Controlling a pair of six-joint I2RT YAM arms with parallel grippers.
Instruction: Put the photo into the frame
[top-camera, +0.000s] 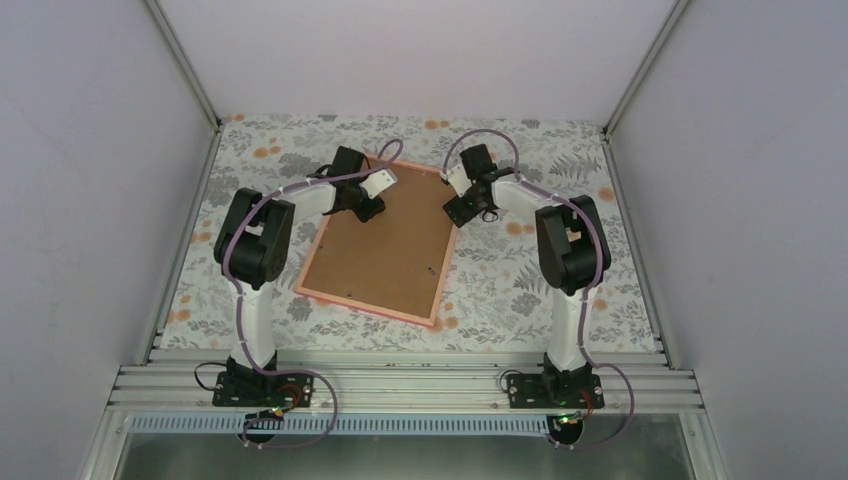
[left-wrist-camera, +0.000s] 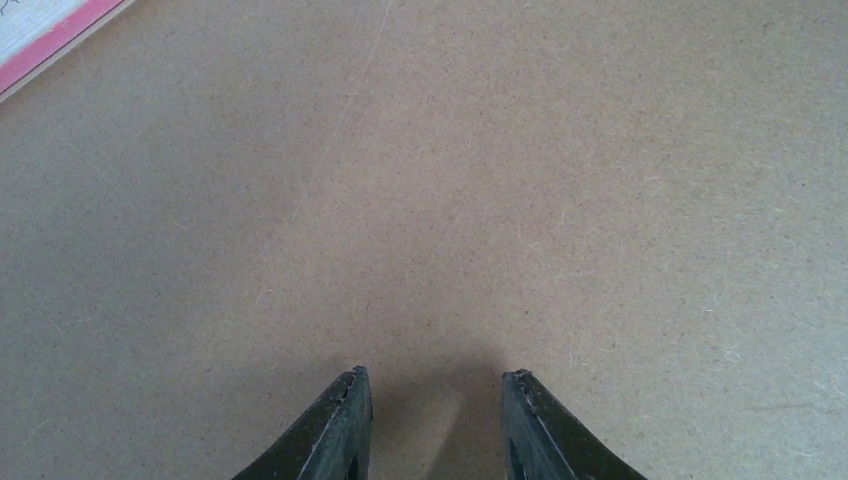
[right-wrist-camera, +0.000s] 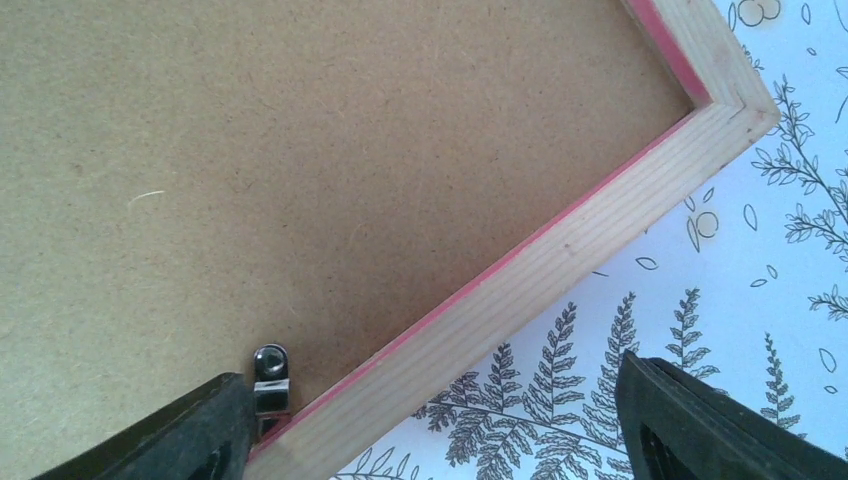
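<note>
The frame (top-camera: 365, 308) lies face down on the table, its pink rails around a brown backing board (top-camera: 385, 245). The photo is hidden from every view. My left gripper (top-camera: 372, 210) hangs over the board's far left part. In the left wrist view this gripper (left-wrist-camera: 436, 385) is open a little over bare board (left-wrist-camera: 450, 200), with nothing between its fingers. My right gripper (top-camera: 462, 212) is at the frame's far right rail. It (right-wrist-camera: 432, 378) stands wide open astride the wooden rail (right-wrist-camera: 560, 265), and its left finger is beside a small metal clip (right-wrist-camera: 270, 375).
A floral tablecloth (top-camera: 520, 290) covers the table around the frame. Grey walls close in the left, right and back sides. The frame's far right corner (right-wrist-camera: 735, 105) shows in the right wrist view, and a pink rail edge (left-wrist-camera: 60, 40) in the left wrist view.
</note>
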